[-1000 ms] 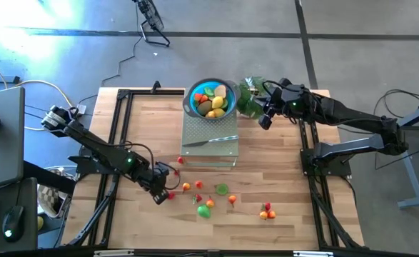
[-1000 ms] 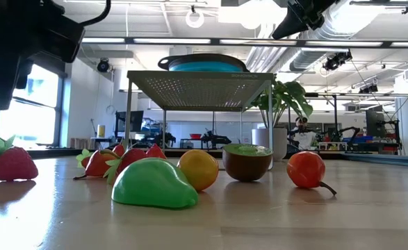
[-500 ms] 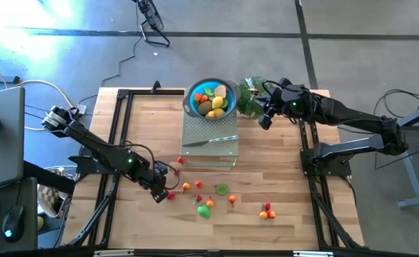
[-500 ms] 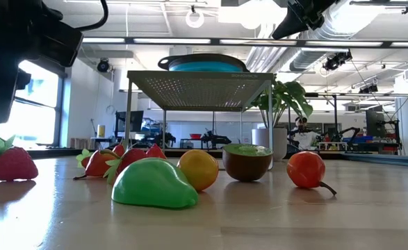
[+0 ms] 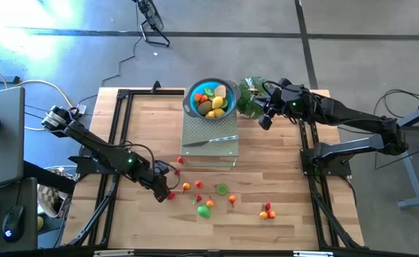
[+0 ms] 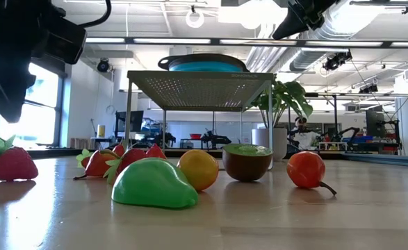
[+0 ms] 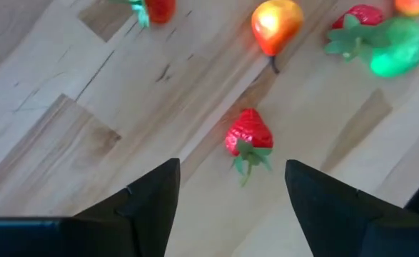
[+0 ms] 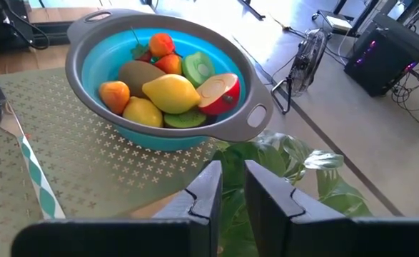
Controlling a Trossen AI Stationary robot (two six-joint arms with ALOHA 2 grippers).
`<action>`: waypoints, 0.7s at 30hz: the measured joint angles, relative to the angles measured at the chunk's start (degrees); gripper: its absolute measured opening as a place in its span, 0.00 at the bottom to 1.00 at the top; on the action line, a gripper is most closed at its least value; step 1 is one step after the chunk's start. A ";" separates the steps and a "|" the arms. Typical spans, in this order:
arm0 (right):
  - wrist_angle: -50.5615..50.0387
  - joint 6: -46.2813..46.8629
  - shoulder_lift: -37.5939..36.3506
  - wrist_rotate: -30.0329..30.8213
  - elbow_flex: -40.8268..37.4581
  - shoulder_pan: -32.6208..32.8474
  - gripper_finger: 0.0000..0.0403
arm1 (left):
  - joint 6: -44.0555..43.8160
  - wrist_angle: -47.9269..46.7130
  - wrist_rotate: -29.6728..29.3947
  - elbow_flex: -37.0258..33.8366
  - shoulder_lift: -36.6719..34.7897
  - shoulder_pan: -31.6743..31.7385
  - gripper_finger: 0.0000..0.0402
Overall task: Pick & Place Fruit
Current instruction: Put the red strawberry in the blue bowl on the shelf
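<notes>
Item 1, blue bowl (image 5: pixel 210 99): I log it on the perforated metal stand (image 5: pixel 209 146), already holding a yellow lemon (image 8: pixel 170 93), a brown kiwi, green slices, a halved red apple and small orange and red pieces.

Item 2, knife (image 5: pixel 210 140): lying on the stand just in front of the bowl.

Item 3, loose fruit (image 5: pixel 204 210): scattered on the wooden table (image 5: pixel 280 171) in front of the stand.

Item 4, strawberry (image 7: pixel 249 134): on the table, apart from the other pieces.

Item 5, left gripper (image 5: pixel 165 193): I read its fingers as spread, poised just above the strawberry, not touching.

Item 6, right gripper (image 5: pixel 265 120): fingers nearly pressed together, empty, hovering beside the bowl over the leafy plant (image 8: pixel 280 171).
</notes>
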 joint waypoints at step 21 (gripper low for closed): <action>0.00 -0.48 0.02 0.02 0.00 0.00 0.13 | 3.30 4.61 8.11 -0.02 9.16 0.00 0.62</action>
